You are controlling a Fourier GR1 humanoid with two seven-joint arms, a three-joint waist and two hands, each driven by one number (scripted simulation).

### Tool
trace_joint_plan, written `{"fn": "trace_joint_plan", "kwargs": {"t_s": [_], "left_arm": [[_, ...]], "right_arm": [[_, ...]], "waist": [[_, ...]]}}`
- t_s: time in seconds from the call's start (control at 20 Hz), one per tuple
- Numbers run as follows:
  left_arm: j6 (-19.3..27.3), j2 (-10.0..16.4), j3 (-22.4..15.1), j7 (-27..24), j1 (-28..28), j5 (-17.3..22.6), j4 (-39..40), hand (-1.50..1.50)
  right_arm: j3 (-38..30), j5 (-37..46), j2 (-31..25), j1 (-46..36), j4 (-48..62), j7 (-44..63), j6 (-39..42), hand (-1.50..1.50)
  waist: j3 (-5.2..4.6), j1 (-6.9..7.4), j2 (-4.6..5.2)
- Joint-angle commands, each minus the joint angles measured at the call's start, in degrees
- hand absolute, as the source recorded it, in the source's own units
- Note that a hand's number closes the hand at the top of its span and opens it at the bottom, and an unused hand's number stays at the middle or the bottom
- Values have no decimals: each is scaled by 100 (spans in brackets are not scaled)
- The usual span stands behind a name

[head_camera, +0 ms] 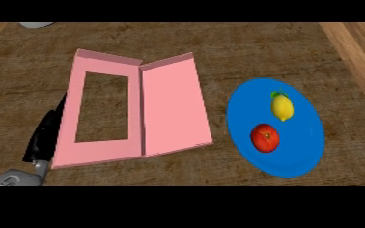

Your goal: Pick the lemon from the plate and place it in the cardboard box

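the counter (285, 43) bears our cardboard box (100, 147), pink, lid (175, 106) flapped open to its left, and well apart the blue plate (299, 159). our left hand (44, 135) lies just beside the lid's left edge, fingers straight, holding nothing; our right hand is out of view. a red fruit (264, 137) and the lemon (282, 107) sit on the plate, untouched. we judge the pick not yet begun: next a hand must reach the lemon and close on it, clear of the red fruit.
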Motion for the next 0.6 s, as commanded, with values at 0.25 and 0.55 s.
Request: {"fn": "trace_joint_plan", "kwargs": {"t_s": [0.25,0.55], "left_arm": [[-103,-400,-227,-136,-345,-268,212,0],[-284,-340,-182,-79,-477,-268,269,0]], "right_arm": [[1038,2811,1025,1613,-1375,2040,-385,-150],[1550,4331,1041,1638,-1665,4018,-300,-150]], "waist": [[-11,457,91],[-12,559,133]]}}
